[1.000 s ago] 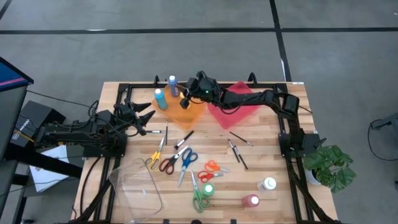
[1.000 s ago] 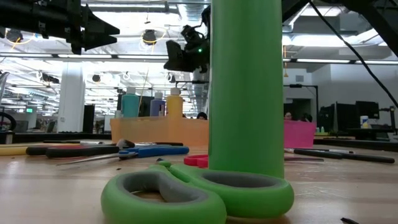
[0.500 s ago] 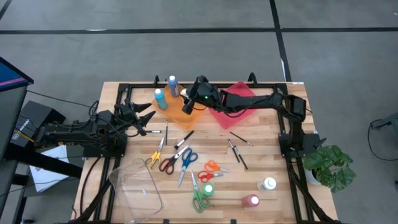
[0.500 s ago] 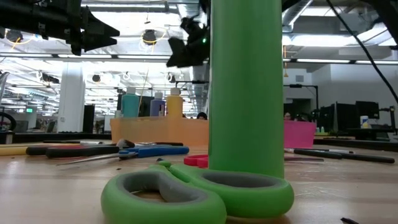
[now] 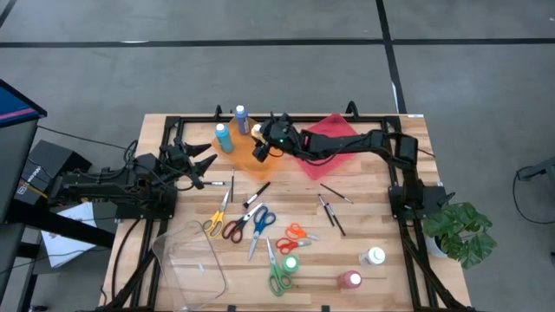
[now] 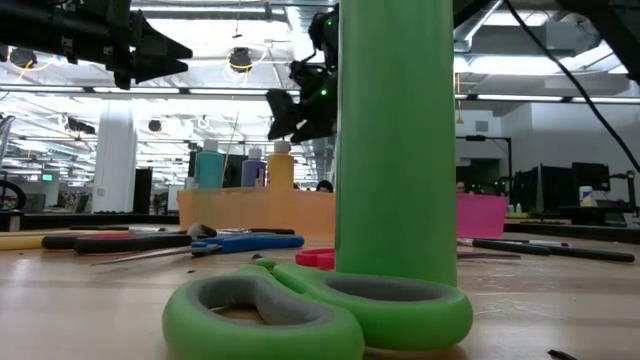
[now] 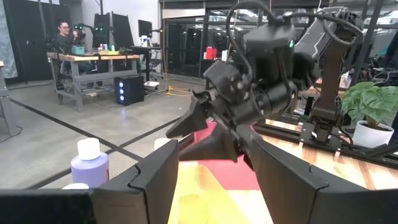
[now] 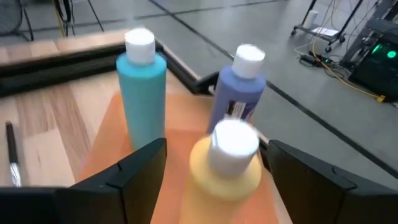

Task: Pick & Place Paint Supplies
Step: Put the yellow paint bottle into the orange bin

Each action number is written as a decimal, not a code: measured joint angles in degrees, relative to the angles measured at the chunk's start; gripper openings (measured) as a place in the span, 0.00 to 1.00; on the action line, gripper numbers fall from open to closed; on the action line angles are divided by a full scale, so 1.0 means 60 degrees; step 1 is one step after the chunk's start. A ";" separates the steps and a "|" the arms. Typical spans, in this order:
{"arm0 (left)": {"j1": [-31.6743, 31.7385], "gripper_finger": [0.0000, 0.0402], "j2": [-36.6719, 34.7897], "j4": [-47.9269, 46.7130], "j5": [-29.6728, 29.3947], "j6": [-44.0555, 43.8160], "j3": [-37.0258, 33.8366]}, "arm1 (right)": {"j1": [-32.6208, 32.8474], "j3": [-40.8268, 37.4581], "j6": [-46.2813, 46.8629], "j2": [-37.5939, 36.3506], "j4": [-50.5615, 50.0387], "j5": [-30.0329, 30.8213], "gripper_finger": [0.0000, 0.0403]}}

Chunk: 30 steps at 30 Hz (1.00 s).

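The left end effector [image 5: 204,163] hangs over the left side of the counter [image 5: 364,230], fingers parted and empty, as it was a second ago.

In the orange tray [image 5: 271,159] stand 3 bottles: the blue bottle [image 8: 142,93], the purple bottle [image 8: 237,87] and the yellow bottle [image 8: 227,163].

The right end effector [image 5: 259,147] is just above the yellow bottle. A second ago its fingers were nearly closed; now they stand wide on either side of the cap and touch nothing. I judge this an approach: the yellow bottle already stood free in the tray.

Farther right lies the red tray [image 5: 334,139].

Scissors [image 5: 236,224], brushes [image 5: 334,218], and the green [image 6: 395,140], white [image 5: 375,256] and pink [image 5: 349,279] bottles remain on the counter, so much is left to do.
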 joint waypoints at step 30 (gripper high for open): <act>0.0000 0.50 0.0003 -0.0211 0.0004 -0.0005 0.0000 | 0.0076 -0.1627 0.1277 -0.0036 0.1640 0.0040 0.69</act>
